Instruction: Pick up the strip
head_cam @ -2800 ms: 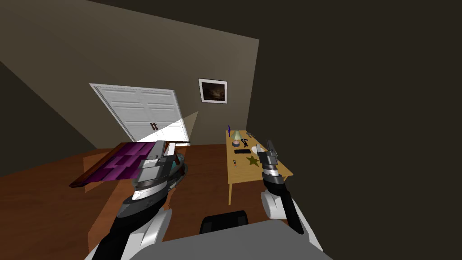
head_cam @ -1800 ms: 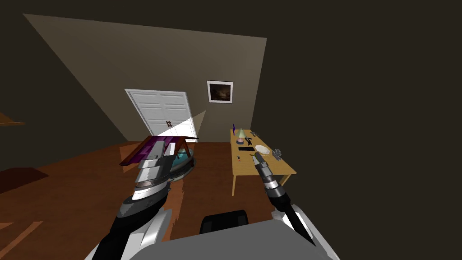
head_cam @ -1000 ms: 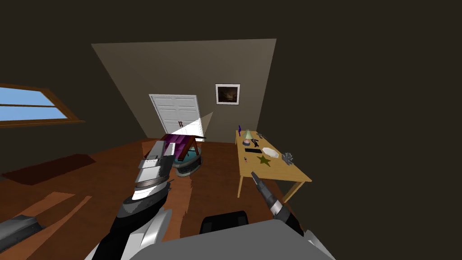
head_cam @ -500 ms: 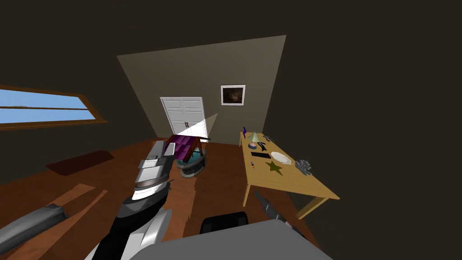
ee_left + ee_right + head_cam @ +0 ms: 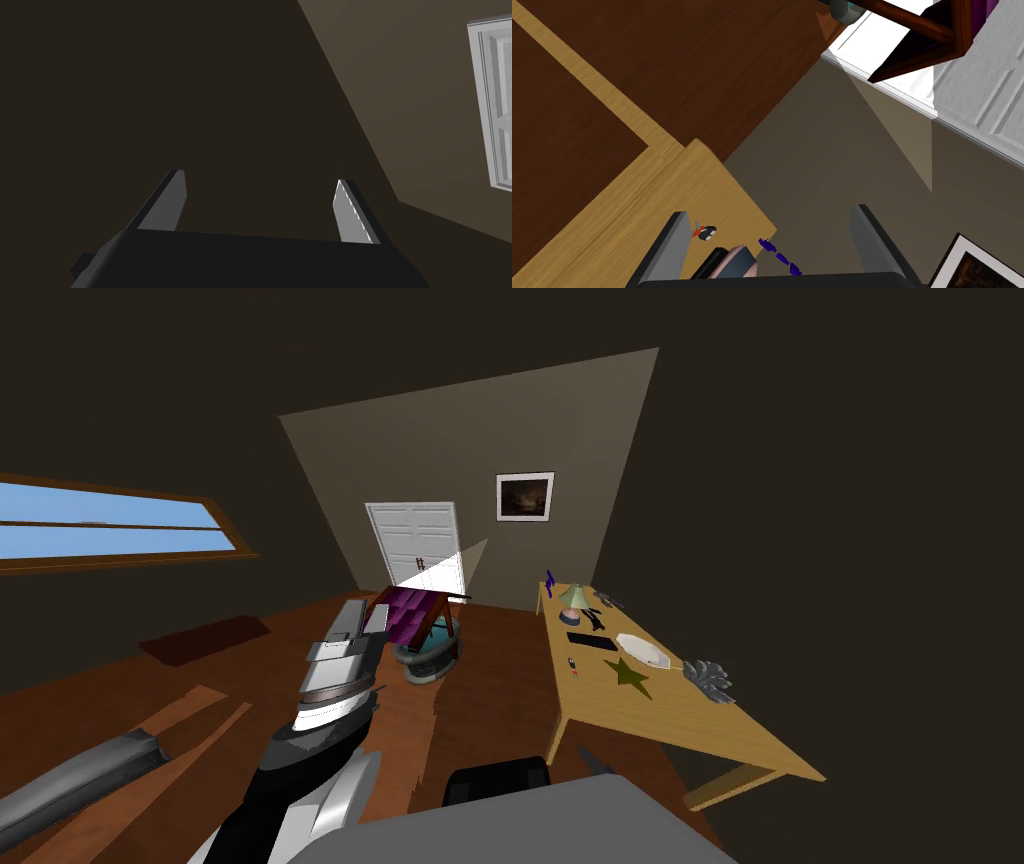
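A flat black strip (image 5: 592, 641) lies on the wooden table (image 5: 700, 728) to my right, between a small cone-shaped lamp (image 5: 573, 596) and a dark star shape (image 5: 630, 675). My right gripper (image 5: 769, 220) is open and holds nothing. It hangs low beside the table's near corner (image 5: 662, 200), well short of the strip, and its tip (image 5: 592, 760) just shows in the head view. Past its fingers lie a small red-and-black item (image 5: 706, 232), the lamp's pink base (image 5: 739, 260) and a blue-purple object (image 5: 779, 257). My left gripper (image 5: 260, 200) is open and empty, raised in front of me (image 5: 360, 613).
The table also carries a white dish (image 5: 643, 651) and a grey feathery duster (image 5: 710, 680). A purple-topped wooden frame on a round teal base (image 5: 425, 628) stands ahead of me, before white double doors (image 5: 418, 543). A window (image 5: 100, 523) is on the left and a dark rug (image 5: 205, 638) on the floor.
I have moved closer to the table and turned, so it now stretches off to my right. My right arm has dropped from over the tabletop to beside my chest. The left arm has kept its pose.
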You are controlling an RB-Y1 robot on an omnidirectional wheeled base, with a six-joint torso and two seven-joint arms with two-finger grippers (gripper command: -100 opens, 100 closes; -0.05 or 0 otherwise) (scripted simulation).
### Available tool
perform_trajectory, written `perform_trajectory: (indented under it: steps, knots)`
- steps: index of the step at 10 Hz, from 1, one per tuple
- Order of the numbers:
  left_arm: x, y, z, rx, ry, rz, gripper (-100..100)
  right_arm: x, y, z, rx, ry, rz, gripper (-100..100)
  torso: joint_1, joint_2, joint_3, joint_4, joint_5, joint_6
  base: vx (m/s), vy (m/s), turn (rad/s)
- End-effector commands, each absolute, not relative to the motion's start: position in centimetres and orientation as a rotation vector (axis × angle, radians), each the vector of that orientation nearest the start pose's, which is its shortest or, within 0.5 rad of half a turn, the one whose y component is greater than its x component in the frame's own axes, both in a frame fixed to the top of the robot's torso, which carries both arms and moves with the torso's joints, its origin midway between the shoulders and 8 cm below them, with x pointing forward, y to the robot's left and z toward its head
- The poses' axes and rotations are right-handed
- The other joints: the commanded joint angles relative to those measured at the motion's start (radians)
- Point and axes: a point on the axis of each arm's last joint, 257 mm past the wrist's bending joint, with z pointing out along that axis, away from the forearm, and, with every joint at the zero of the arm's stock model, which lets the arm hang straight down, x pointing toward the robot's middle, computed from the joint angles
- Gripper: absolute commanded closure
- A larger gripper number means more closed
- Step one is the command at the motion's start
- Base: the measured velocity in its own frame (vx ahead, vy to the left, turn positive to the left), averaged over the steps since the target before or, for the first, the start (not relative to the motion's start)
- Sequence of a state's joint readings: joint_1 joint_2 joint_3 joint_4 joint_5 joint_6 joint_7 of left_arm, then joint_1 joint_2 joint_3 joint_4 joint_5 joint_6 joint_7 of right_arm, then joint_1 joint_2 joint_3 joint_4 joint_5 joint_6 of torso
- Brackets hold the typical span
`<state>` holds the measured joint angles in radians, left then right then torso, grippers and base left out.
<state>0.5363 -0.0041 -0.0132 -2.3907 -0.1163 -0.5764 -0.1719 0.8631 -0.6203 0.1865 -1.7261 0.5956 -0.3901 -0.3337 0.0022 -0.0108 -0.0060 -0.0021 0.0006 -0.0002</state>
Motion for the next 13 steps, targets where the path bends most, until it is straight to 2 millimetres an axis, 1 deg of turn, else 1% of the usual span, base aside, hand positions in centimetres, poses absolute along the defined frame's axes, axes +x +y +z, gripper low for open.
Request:
perform_trajectory:
  steps: [1, 2, 3, 5, 7, 8, 10, 11, 12, 13]
  knots:
    - [30.7, 25.5, 7.3, -0.406, 0.599, -1.098, 0, 14.9, -31.4, -44.7, 0.772, 2.233, 0.714, -100, 0.000, 0.000, 0.000, 0.000, 0.000, 0.000, 0.254, 0.034, 0.116]
    - [30.7, 25.5, 7.3, -0.406, 0.599, -1.098, 0, 13.0, -32.9, -46.1, 0.781, 2.292, 0.652, -100, 0.000, -0.004, -0.002, -0.001, 0.000, 0.000, 0.324, 0.022, 0.115]
    - [30.7, 25.5, 7.3, -0.406, 0.599, -1.097, 0, 12.8, -32.9, -46.2, 0.781, 2.295, 0.649, -100, -0.001, -0.009, -0.005, -0.002, 0.000, 0.000, 0.252, 0.041, 0.041]
    - [30.7, 25.5, 7.3, -0.406, 0.599, -1.098, 0, 8.9, -36.2, -48.5, 0.803, 2.401, 0.518, -100, -0.001, -0.003, -0.002, -0.001, 0.000, 0.000, 0.223, 0.014, 0.087]
    - [30.7, 25.5, 7.3, -0.406, 0.599, -1.097, 0, 5.2, -39.5, -50.2, 0.824, 2.487, 0.385, -100, -0.003, -0.010, -0.006, -0.002, 0.000, 0.000, 0.359, -0.020, 0.101]
    - [30.7, 25.5, 7.3, -0.406, 0.599, -1.097, 0, 5.2, -39.5, -50.2, 0.824, 2.487, 0.385, -100, -0.003, -0.012, -0.007, -0.003, -0.001, 0.000, 0.240, 0.004, 0.044]
    - [30.7, 25.5, 7.3, -0.406, 0.599, -1.098, 0, 1.9, -42.5, -51.2, 0.840, 2.553, 0.259, -100, 0.000, -0.003, -0.002, -0.001, 0.000, 0.000, 0.205, 0.014, 0.060]
    - [30.7, 25.5, 7.3, -0.406, 0.599, -1.098, 0, 0.5, -43.9, -51.5, 0.847, 2.578, 0.201, -100, -0.001, -0.003, -0.002, -0.001, 0.000, 0.000, 0.293, 0.015, 0.079]
    - [30.7, 25.5, 7.3, -0.406, 0.599, -1.097, 0, 0.5, -43.9, -51.5, 0.847, 2.578, 0.201, -100, 0.000, -0.007, -0.004, -0.002, 0.000, 0.000, 0.255, -0.007, 0.034]
    - [30.7, 25.5, 7.3, -0.406, 0.599, -1.097, 0, -0.8, -45.2, -51.8, 0.854, 2.600, 0.147, -100, -0.001, -0.006, -0.004, -0.002, 0.000, 0.000, 0.244, -0.023, 0.054]
